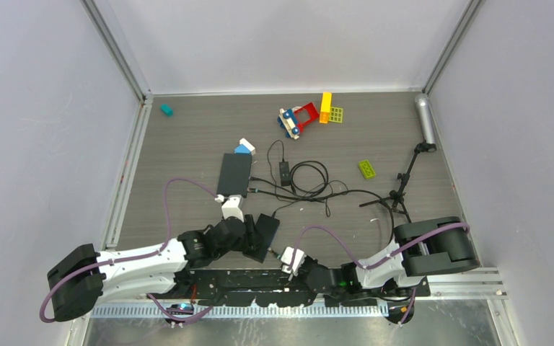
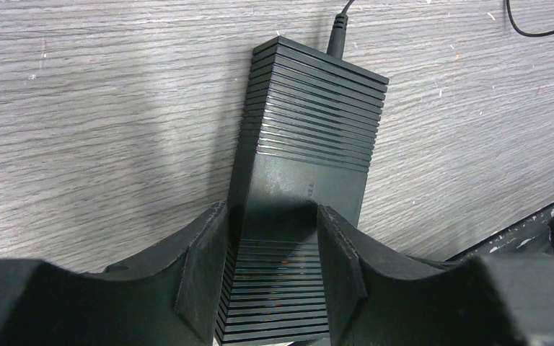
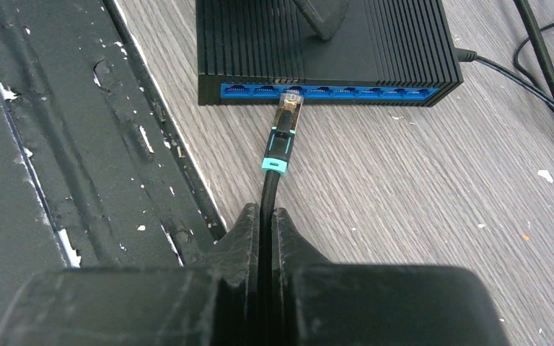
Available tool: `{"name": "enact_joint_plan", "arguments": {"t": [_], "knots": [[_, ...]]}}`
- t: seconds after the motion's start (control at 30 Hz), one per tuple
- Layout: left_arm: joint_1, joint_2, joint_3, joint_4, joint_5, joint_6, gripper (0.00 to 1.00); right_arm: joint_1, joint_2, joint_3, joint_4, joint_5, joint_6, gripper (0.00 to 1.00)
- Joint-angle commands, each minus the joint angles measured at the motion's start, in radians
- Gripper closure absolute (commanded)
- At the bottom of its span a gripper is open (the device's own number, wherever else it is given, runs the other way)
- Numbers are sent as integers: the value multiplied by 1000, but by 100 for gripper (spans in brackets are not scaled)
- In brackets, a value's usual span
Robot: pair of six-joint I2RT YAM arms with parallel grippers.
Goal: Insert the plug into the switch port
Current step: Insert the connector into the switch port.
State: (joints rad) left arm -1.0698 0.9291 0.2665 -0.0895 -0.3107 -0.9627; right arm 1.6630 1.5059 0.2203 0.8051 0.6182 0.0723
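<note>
The black ribbed switch lies on the table, and my left gripper is part open over its body. In the top view the switch sits at the near edge beside the left gripper. My right gripper is shut on a black cable just behind the plug. The plug has a teal collar and a metal tip. The tip is at the mouth of a port in the switch's blue port row; I cannot tell how deep it sits. The right gripper also shows in the top view.
The black metal base rail runs along the left of the plug. A second black box, a power adapter and looped cables lie mid-table. Toy bricks, a green brick and a small tripod lie farther off.
</note>
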Motion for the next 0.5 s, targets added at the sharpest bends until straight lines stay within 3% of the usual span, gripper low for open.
{"name": "enact_joint_plan", "arguments": {"t": [0.0, 0.47], "knots": [[-5, 13, -33, -31, 58, 3, 52, 0, -24, 3, 154, -39, -3, 100], [-5, 12, -46, -11, 59, 4, 52, -2, -40, -6, 121, 111, 9, 100]]}}
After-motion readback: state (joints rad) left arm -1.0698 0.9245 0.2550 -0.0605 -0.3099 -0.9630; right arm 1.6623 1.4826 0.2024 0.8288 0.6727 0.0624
